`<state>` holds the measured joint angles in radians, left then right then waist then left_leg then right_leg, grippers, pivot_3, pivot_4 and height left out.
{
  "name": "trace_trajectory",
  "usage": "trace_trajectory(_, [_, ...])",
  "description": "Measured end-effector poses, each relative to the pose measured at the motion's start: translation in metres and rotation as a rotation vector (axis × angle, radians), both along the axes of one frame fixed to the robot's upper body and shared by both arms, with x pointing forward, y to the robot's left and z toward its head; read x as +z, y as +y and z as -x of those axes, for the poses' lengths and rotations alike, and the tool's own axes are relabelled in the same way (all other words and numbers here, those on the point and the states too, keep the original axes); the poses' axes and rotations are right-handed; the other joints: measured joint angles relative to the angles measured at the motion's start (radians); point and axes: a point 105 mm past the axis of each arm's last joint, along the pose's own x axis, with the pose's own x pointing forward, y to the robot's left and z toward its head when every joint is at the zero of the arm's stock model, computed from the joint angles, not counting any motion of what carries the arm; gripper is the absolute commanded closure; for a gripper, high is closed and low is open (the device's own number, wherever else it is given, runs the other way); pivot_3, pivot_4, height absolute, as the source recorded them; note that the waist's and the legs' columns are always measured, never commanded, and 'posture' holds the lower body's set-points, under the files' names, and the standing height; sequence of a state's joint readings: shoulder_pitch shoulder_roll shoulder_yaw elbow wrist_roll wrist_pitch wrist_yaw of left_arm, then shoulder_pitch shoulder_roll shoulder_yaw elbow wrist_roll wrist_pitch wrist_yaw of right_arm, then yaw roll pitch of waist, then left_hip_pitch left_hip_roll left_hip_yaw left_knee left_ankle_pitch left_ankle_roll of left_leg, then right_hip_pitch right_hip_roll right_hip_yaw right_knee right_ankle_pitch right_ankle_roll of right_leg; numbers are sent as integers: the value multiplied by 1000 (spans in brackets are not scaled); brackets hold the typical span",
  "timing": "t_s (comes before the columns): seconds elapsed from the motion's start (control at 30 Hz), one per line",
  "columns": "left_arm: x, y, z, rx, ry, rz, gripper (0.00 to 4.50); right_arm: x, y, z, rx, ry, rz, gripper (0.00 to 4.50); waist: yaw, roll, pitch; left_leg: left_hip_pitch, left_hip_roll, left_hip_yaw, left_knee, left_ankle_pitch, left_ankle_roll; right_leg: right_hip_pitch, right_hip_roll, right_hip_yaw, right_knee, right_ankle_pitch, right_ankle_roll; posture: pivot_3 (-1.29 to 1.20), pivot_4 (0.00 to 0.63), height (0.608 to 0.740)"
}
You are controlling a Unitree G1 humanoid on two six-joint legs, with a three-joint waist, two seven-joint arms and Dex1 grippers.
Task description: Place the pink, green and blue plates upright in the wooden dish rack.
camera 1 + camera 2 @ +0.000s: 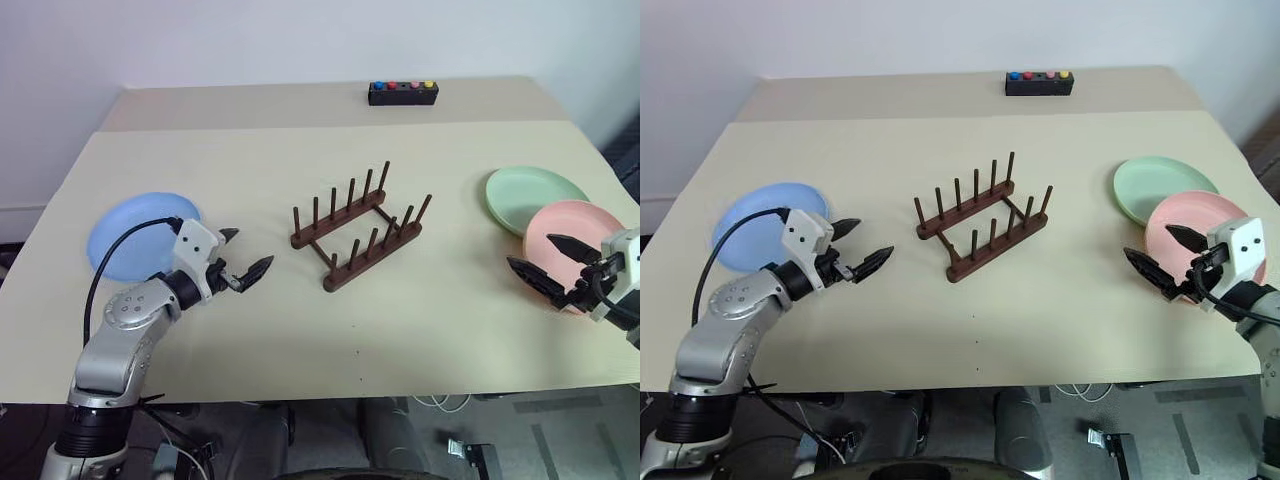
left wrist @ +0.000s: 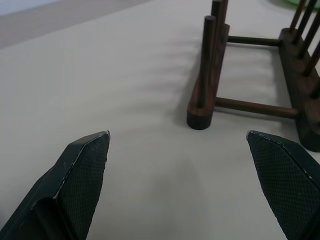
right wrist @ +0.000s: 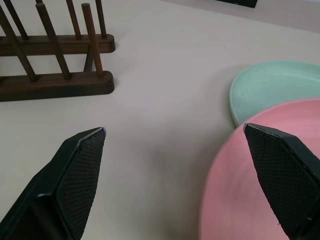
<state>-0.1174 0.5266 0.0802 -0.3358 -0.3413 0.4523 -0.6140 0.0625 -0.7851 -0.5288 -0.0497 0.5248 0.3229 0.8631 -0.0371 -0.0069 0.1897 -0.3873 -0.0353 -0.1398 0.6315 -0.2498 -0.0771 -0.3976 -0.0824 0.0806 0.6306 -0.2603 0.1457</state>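
Three plates lie flat on the counter (image 1: 420, 330): the blue plate (image 1: 125, 232) at nine o'clock, and the green plate (image 1: 530, 195) and pink plate (image 1: 570, 235) at three o'clock, pink overlapping green. One empty rack (image 1: 358, 228), two rails of six pegs each, stands at centre. Two claws, left claw (image 1: 243, 254) beside blue and right claw (image 1: 535, 258) over pink's edge, are both released, holding nothing.

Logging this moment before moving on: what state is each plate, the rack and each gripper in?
Pink plate: flat on the table, overlapping the green plate's edge.
Green plate: flat on the table.
Blue plate: flat on the table.
Dish rack: standing, no plates in it.
Left gripper: open, holding nothing.
Right gripper: open, holding nothing, at the pink plate's edge.
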Motion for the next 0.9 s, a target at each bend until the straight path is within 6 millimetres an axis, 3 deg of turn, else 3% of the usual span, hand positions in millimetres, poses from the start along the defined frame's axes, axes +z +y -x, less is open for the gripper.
trace_trajectory(0.23, [-20, 4, 25, -117, 117, -85, 26, -2, 16, 3, 62, 31, -6, 0, -3, 0, 0, 0, 0, 0, 0, 0, 0, 0, 0, 0, 0, 0, -1, 0, 150, 740])
trace_trajectory(0.43, [-36, -24, 45, -336, 212, -125, 26, -10, 40, 14, 150, 93, -15, 0, 12, 0, 0, 0, 0, 0, 1, 0, 0, 0, 0, 0, -1, -2, -4, 0, 150, 740])
trace_trajectory(0.53, [-34, -39, 38, -393, 197, -139, 26, -9, 51, 19, 170, 90, -14, 0, 24, 0, 0, 0, 0, 0, 1, 0, 0, 1, 0, 0, 0, -2, -3, 0, 150, 740])
trace_trajectory(0.67, [-52, -70, 25, -420, 218, -135, 26, -14, 64, 33, 202, 116, -24, 0, 26, -1, 0, -1, 0, 0, 1, 0, 0, 1, 0, 0, -2, 0, 0, 0, 150, 740])
trace_trajectory(0.9, [-54, -110, 10, -467, 172, -144, 26, -9, 69, 30, 181, 88, -54, 0, 30, 0, -1, 1, 0, 0, 3, 0, 0, 4, 0, 0, -1, 0, 0, 0, 150, 740])
